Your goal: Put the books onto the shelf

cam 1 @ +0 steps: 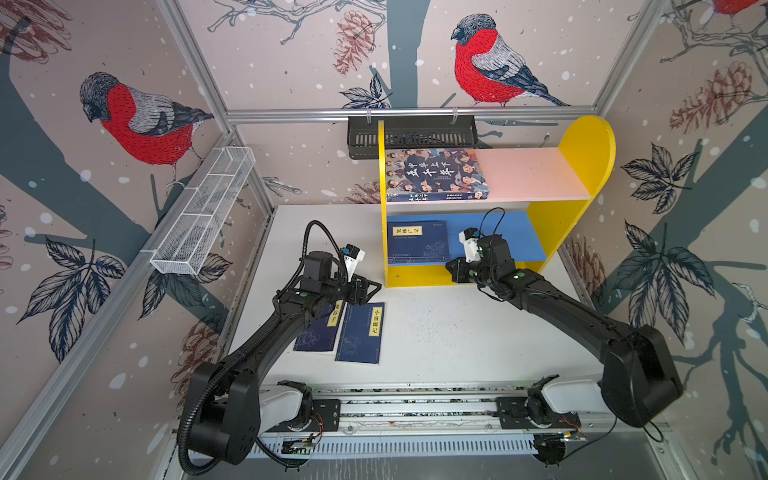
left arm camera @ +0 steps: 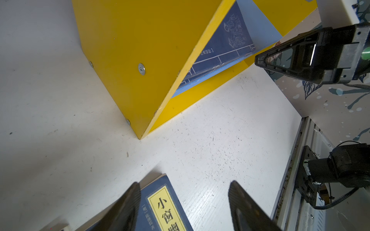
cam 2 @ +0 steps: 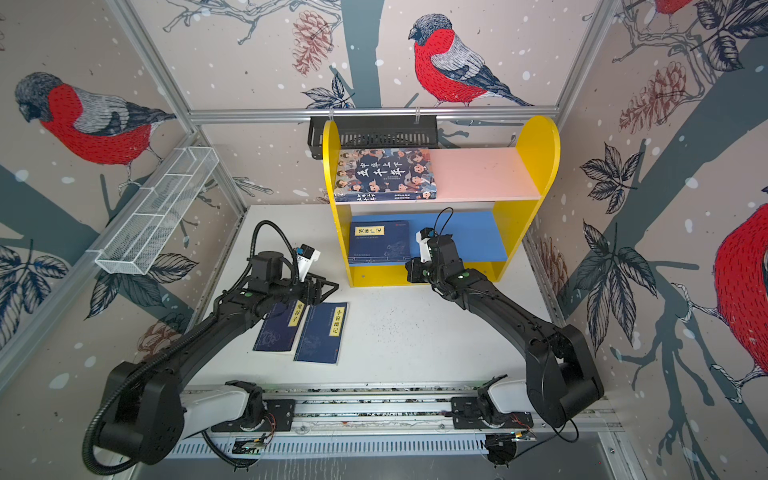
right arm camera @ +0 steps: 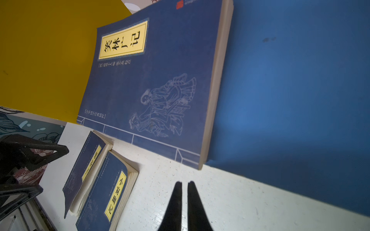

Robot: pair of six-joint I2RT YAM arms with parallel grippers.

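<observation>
The left gripper, fingers spread, is hovering over two books lying on the table — pickup is looking next, needing a descent onto one edge. On the shelf a third book and the big book are lying. The right gripper, fingers pressed together, empty, is crowding the blue board.

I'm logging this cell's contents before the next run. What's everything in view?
table: one, white, under everything
shelf: one, yellow, pink, blue, at table's back
large book: one, navy with faces, flat on pink upper board
shelved paperback: one, navy, flat on blue lower board
table paperbacks: two, navy, side by side on table
wall rack: one, black, behind shelf
wire basket: one, white, left wall
left gripper: black, open, above table paperbacks
right gripper: black, shut, empty, before lower board
</observation>
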